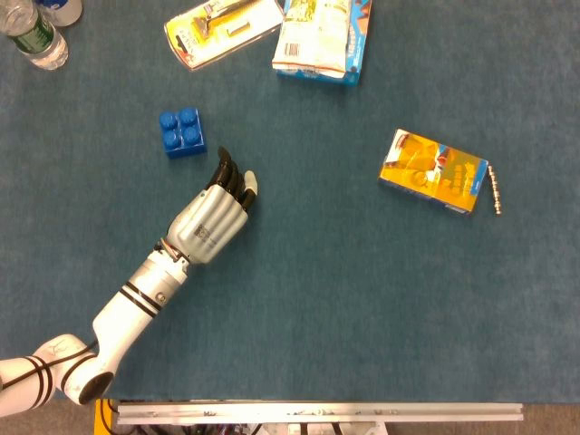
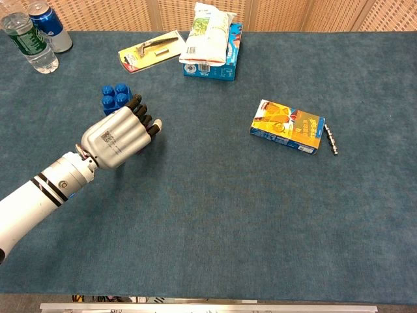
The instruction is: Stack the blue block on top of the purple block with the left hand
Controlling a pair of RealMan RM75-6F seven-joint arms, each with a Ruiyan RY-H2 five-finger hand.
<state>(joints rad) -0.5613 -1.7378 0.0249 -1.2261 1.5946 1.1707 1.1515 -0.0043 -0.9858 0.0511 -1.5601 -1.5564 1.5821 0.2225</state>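
The blue block (image 1: 181, 133) sits studs-up on the blue cloth, up-left of my left hand (image 1: 214, 219); the chest view shows this blue block (image 2: 115, 98) just behind the left hand (image 2: 120, 135). The hand is palm down with its dark fingers (image 1: 234, 177) curled in, a short gap from the blue block and not touching it. The purple block is hidden beneath the palm and curled fingers in both views, and the hand seems to hold it. My right hand is in neither view.
At the far edge lie a razor pack (image 1: 220, 27) and a snack bag on a box (image 1: 322, 36). A water bottle (image 2: 29, 42) and a can (image 2: 51, 26) stand far left. An orange-and-blue box (image 1: 433, 170) with a metal bit (image 1: 495, 190) lies right.
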